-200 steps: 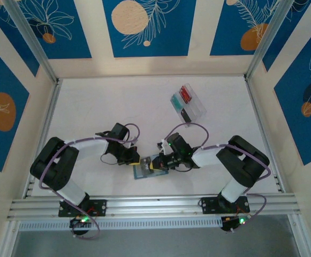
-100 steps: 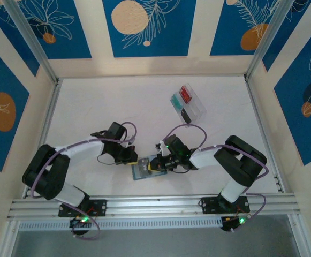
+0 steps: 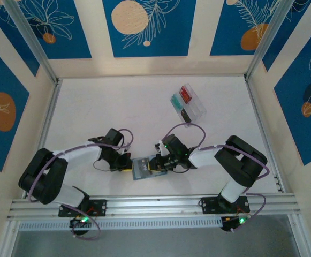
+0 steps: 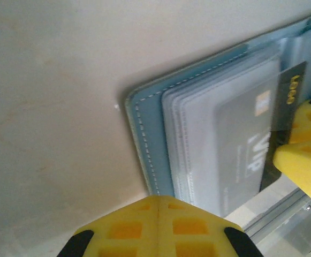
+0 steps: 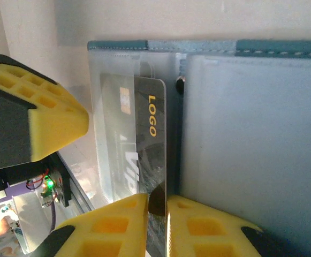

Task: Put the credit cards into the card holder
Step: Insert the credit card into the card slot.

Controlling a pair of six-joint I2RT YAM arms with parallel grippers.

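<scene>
**Dark card half-sleeved in the open holder**

Top external view: the soft blue-grey folding card holder (image 3: 139,169) lies open on the white table (image 3: 91,107) at lower centre. Its long axis runs roughly left to right. The left gripper (image 3: 124,165) is just beside its left end and the right gripper (image 3: 154,165) covers its right part, and the card itself is too small to make out. A clear plastic compartmented tray (image 3: 188,103) sits well apart at upper right.

Left wrist view: the left gripper (image 4: 158,206) is cut off at the bottom edge, its yellow pads pressed together on nothing. The card holder (image 4: 149,144) fills the centre. The dark credit card (image 4: 290,88) shows dimly through a clear sleeve, and the right gripper (image 4: 297,140) hides part of its right strip.

Right wrist view: the right gripper (image 5: 156,202) is opening around the dark credit card (image 5: 151,115) at its lower end. The card's long axis runs up the frame. Its left part sits under the sleeve, while its "LOGO" strip is bare. The card holder (image 5: 262,144) spreads rightward, cut off by the frame. The left gripper (image 5: 64,120) pokes in at the left.
</scene>
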